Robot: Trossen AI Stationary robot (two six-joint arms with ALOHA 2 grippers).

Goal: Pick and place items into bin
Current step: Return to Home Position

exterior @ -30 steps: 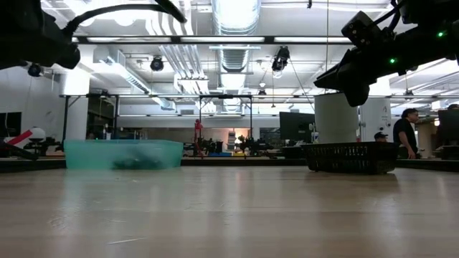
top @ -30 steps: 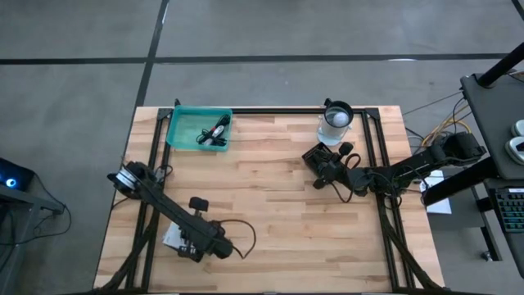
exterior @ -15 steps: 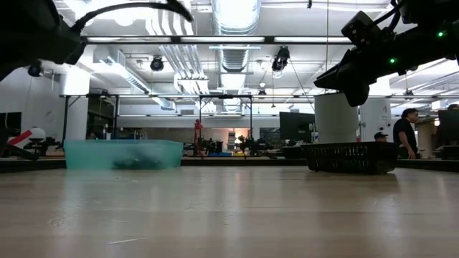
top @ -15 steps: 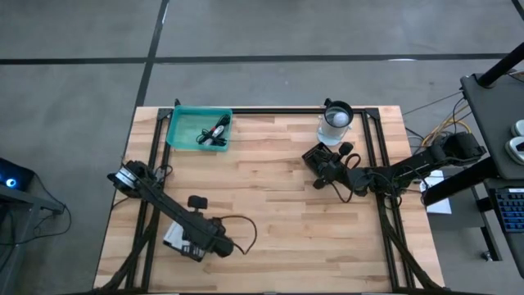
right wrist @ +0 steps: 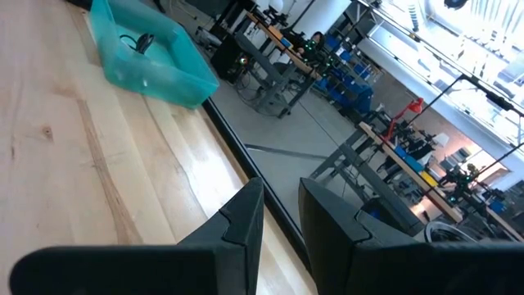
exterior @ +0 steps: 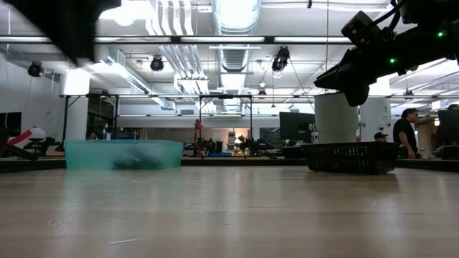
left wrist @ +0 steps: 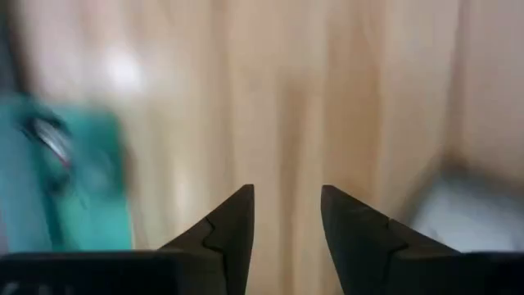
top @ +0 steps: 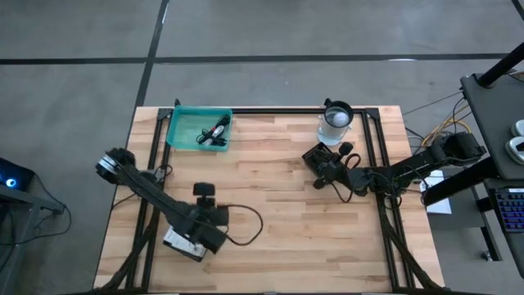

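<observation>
Across the wooden table (top: 278,221) we are seeing the left gripper (left wrist: 286,192) hanging over the boards toward the lower left of the high view. Its fingers are standing well apart with nothing between them. The right gripper (right wrist: 278,188) is hovering on the right side, fingers only narrowly parted and gripping nothing, just beside the clear cup (top: 336,123). Farther out, the teal bin (top: 184,131) is sitting at the table's upper-left corner, with thin dark cables (top: 214,133) lying inside it.
</observation>
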